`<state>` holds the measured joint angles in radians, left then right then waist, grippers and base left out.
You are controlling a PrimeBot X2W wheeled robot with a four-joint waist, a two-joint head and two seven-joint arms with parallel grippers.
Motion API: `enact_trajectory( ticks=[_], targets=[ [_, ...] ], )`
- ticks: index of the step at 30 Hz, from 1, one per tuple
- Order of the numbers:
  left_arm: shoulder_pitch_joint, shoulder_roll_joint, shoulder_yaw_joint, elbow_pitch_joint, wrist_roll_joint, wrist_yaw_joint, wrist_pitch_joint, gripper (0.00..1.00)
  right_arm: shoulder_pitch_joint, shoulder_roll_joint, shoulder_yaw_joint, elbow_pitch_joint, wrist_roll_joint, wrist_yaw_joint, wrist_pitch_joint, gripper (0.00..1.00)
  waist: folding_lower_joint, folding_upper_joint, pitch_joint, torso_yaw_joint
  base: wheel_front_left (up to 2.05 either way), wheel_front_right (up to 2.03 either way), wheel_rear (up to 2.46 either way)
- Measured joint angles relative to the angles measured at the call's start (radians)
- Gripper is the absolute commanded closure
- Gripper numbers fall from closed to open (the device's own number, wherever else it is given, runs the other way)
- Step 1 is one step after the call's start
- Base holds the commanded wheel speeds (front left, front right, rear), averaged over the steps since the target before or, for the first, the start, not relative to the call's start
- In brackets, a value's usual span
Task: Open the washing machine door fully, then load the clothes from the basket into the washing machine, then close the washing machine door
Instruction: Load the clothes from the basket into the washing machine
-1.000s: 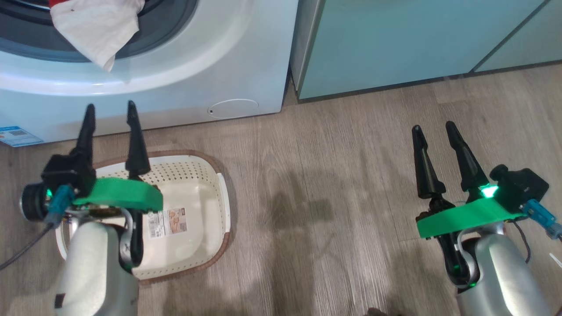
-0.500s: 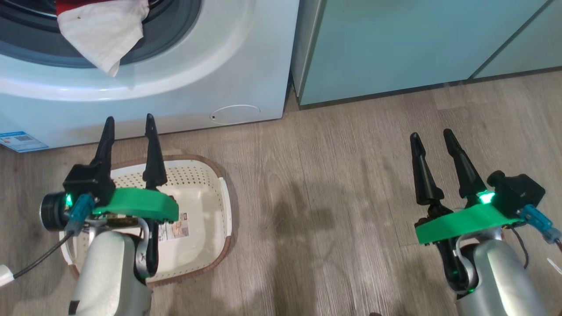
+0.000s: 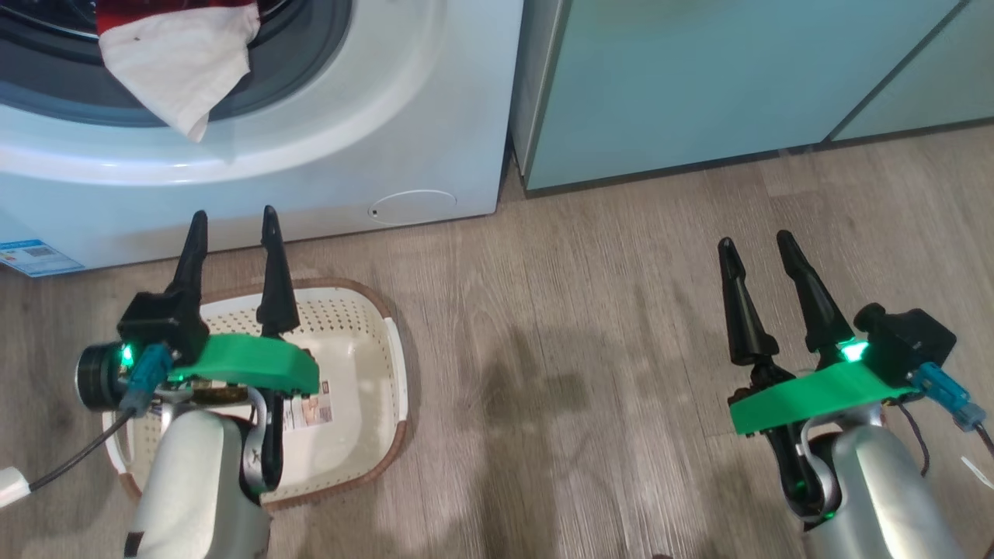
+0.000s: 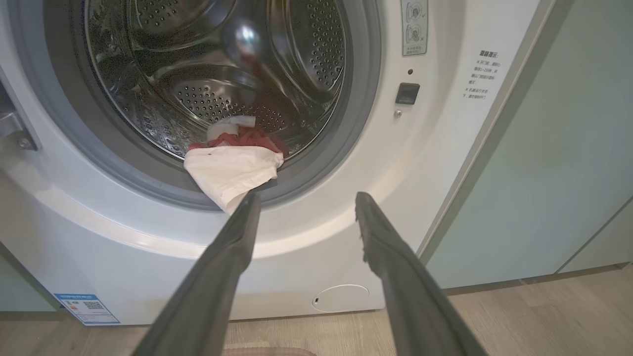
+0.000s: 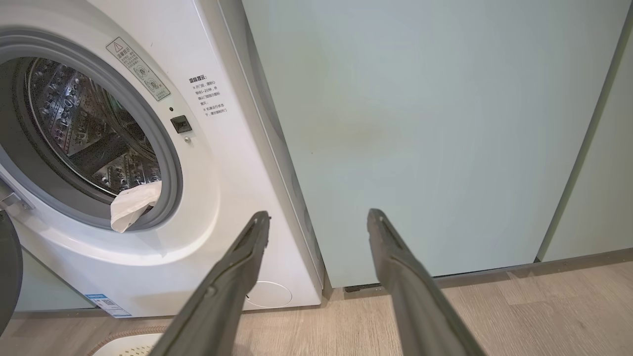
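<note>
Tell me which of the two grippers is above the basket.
The left gripper: it hangs above the basket, before the washing machine. The right gripper is over bare floor, before the teal cabinet.

Clothes (image 3: pixel 178 70) hang out of the washing machine (image 3: pixel 388 116), far left. Nearer, the basket (image 3: pixel 365 365) lies under the spread left gripper (image 3: pixel 234 215); the right gripper (image 3: pixel 755 241) hangs spread, well right.

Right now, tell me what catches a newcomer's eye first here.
A red-and-white fabric garment spills from the steel drum of the white front-loading washing machine, its white flap hanging over the grey rubber gasket. Below on the wood floor sits a cream perforated plastic basket, the left gripper open above it; the right gripper hangs open before the teal cabinets.
</note>
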<state>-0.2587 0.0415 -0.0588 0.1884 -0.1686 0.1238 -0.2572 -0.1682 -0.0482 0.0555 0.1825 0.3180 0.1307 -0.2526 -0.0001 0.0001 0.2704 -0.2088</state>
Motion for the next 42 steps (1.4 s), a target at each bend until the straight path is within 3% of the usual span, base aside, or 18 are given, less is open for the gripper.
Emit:
enact_trajectory(
  ticks=[5,13,19,30,42],
  targets=[
    [-0.002,0.0,0.012,0.016,-0.03,-0.001,0.0,0.0,-0.001,0.0,0.008,-0.003,0.0,0.0,0.0,0.0,0.0,0.0,0.025,-0.003,0.0,0.0,0.0],
    [-0.081,0.008,0.09,0.141,0.011,-0.011,0.0,0.0,-0.015,0.0,0.026,-0.014,0.019,0.0,0.0,0.0,0.0,0.0,0.113,-0.019,0.0,0.0,0.0],
    [-0.24,0.068,0.109,0.255,0.057,-0.025,0.0,0.0,-0.066,0.0,0.038,-0.017,0.037,0.0,0.0,0.0,0.0,0.0,0.192,-0.036,0.0,0.0,0.0],
    [-0.499,0.19,0.12,0.487,0.128,-0.005,0.0,0.0,-0.099,0.0,0.066,-0.018,0.071,0.0,0.0,0.0,0.0001,-0.0001,0.276,-0.076,0.0,0.0,0.0],
    [-0.66,0.227,0.081,0.685,0.16,0.003,0.011,0.0,-0.114,0.0,0.078,-0.018,0.088,0.0,0.0,0.0,0.0001,-0.0001,0.311,-0.109,0.0,0.0,0.0]
  ],
)
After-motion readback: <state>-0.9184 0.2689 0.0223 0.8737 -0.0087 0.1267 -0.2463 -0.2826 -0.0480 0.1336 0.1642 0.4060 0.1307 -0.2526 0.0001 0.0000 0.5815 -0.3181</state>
